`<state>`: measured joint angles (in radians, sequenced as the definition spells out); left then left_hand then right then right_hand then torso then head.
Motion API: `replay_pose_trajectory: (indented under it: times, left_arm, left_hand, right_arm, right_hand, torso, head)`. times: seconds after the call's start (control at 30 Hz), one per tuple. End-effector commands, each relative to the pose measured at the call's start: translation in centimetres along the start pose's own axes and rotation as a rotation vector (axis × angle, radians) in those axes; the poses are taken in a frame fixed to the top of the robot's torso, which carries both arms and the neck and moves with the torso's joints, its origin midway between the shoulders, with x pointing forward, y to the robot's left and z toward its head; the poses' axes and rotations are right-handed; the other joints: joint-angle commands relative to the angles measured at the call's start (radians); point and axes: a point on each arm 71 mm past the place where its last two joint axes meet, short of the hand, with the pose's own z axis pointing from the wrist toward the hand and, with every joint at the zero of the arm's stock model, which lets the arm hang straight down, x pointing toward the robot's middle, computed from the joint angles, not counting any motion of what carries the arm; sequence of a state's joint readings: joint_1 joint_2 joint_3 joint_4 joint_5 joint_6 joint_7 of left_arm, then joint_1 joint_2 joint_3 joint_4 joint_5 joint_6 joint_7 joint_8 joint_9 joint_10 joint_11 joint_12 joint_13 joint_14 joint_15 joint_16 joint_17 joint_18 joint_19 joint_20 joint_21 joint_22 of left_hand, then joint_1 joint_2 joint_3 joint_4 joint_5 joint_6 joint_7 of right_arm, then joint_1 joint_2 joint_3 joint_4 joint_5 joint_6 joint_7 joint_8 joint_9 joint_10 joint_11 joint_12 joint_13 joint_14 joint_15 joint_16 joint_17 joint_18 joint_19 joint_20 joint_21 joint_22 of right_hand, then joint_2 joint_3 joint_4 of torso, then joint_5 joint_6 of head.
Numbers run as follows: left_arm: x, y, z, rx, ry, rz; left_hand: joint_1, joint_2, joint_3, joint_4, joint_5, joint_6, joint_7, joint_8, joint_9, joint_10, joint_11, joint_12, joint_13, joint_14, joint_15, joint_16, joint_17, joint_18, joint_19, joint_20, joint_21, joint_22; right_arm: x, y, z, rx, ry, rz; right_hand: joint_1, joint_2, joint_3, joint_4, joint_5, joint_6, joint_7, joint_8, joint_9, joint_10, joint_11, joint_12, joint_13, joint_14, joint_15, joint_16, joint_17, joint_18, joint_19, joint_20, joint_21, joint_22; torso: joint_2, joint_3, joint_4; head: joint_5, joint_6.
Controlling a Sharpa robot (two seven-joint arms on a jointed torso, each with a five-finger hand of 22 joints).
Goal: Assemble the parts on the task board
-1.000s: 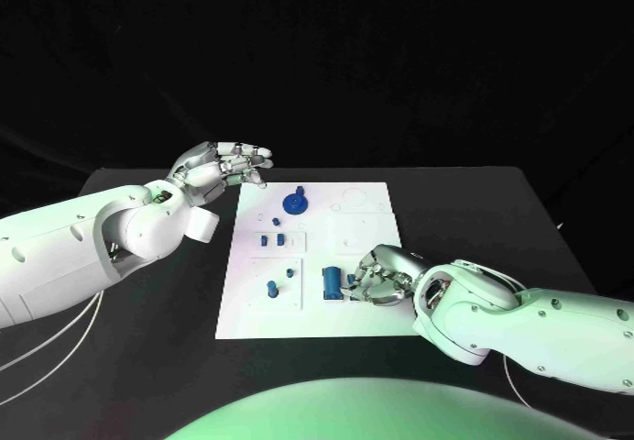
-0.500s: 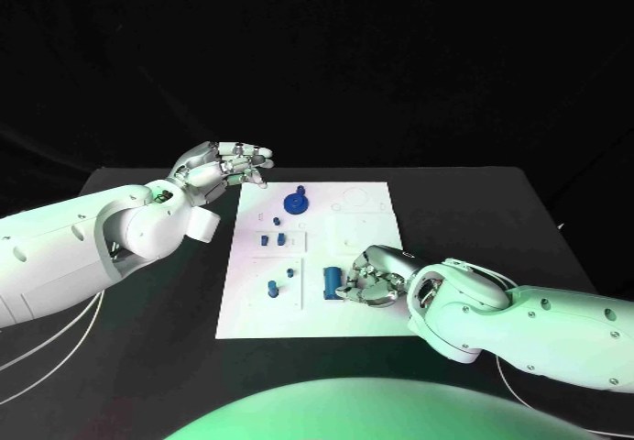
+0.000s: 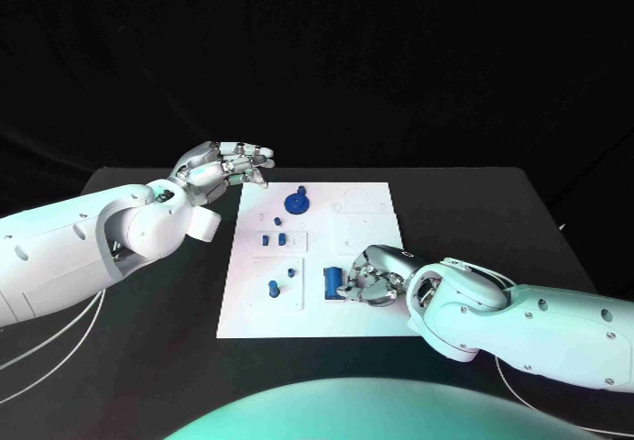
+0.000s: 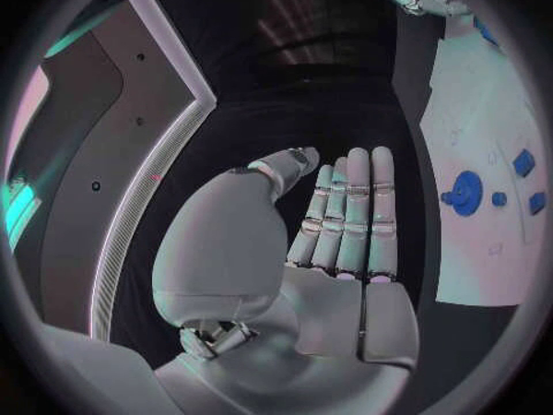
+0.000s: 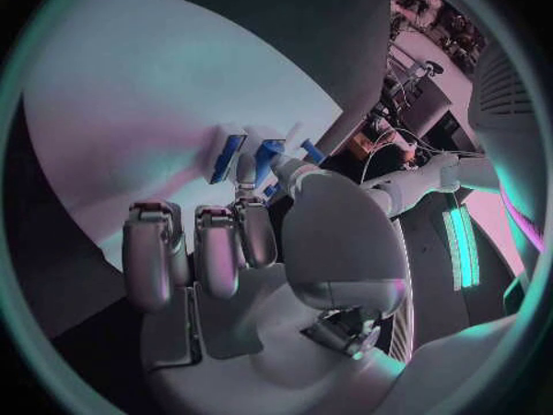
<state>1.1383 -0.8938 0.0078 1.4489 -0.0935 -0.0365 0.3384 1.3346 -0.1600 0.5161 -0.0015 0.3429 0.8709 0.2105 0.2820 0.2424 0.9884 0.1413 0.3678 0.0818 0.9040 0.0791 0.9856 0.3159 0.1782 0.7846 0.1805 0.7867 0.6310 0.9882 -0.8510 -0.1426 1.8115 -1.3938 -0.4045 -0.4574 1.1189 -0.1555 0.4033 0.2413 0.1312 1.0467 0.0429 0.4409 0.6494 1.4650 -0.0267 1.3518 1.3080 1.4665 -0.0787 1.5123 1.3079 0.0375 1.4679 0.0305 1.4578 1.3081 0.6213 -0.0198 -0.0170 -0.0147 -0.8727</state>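
The white task board lies mid-table with several blue parts on it. A round blue part stands near its far end, also seen as the round blue part in the left wrist view. A blue cylinder lies near the front. My right hand hovers over the board beside it, fingers curled. My left hand hovers above the table off the board's far left corner, its fingers stretched out and holding nothing.
Small blue parts sit in the board's left column: a pair, a peg and two low ones. Black table surrounds the board. My right forearm covers the front right.
My right hand has shifted slightly left over the board, closing in on the blue cylinder. The left hand has not moved.
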Motion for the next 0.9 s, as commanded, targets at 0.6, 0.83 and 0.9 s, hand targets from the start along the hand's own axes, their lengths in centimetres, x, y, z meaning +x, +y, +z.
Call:
replay_pose_trajectory:
  times: [0.6, 0.83, 0.9]
  left_arm:
    - [-1.0, 0.6, 0.0, 0.038, -0.061, 0.000]
    - [-2.0, 1.7, 0.1, 0.078, -0.142, -0.011]
    - [-2.3, 1.8, 0.3, 0.091, -0.170, -0.014]
  left_hand:
    - [-0.011, 0.004, -0.004, 0.007, 0.003, -0.003, -0.001, -0.002, 0.002, -0.002, 0.005, -0.005, -0.001, -0.008, 0.005, -0.001, -0.003, 0.001, -0.001, 0.003, -0.012, -0.002]
    - [-0.019, -0.007, 0.008, 0.031, -0.002, -0.027, 0.015, -0.002, 0.007, -0.075, 0.035, -0.071, -0.017, -0.102, 0.048, -0.223, -0.095, -0.001, -0.055, 0.047, -0.202, -0.119]
    - [-0.018, -0.008, 0.006, 0.036, -0.004, -0.033, 0.014, -0.001, 0.008, -0.081, 0.039, -0.084, -0.018, -0.109, 0.055, -0.281, -0.113, 0.000, -0.054, 0.057, -0.248, -0.151]
  right_arm:
    - [-6.3, -2.7, 0.6, -0.247, -0.186, 0.596]
    - [-10.5, -6.1, 3.6, -0.231, -0.319, 0.770]
    - [-11.4, -6.8, 4.3, -0.231, -0.349, 0.796]
  right_hand:
    - [0.143, 0.010, 0.023, -0.068, 0.076, -0.209, 0.083, -0.014, 0.008, -0.333, 0.073, -0.462, -0.198, -0.064, 0.056, -0.247, -0.245, 0.099, -0.230, 0.051, -0.650, 0.036]
    - [0.154, -0.003, 0.094, -0.092, 0.057, -0.305, 0.149, -0.054, -0.052, -0.551, 0.137, -0.775, -0.513, -0.353, 0.125, -0.696, -0.662, 0.143, -0.457, 0.109, -1.111, -0.209]
    - [0.150, -0.005, 0.106, -0.096, 0.055, -0.308, 0.160, -0.065, -0.073, -0.553, 0.148, -0.827, -0.590, -0.367, 0.130, -0.755, -0.688, 0.144, -0.464, 0.124, -1.156, -0.256]
  torso:
    - [-0.026, -0.0235, -0.0036]
    - [-0.044, -0.0325, 0.0033]
    - [-0.051, -0.0341, 0.0078]
  head:
    - [-0.012, 0.055]
    - [-0.014, 0.114]
    - [-0.014, 0.130]
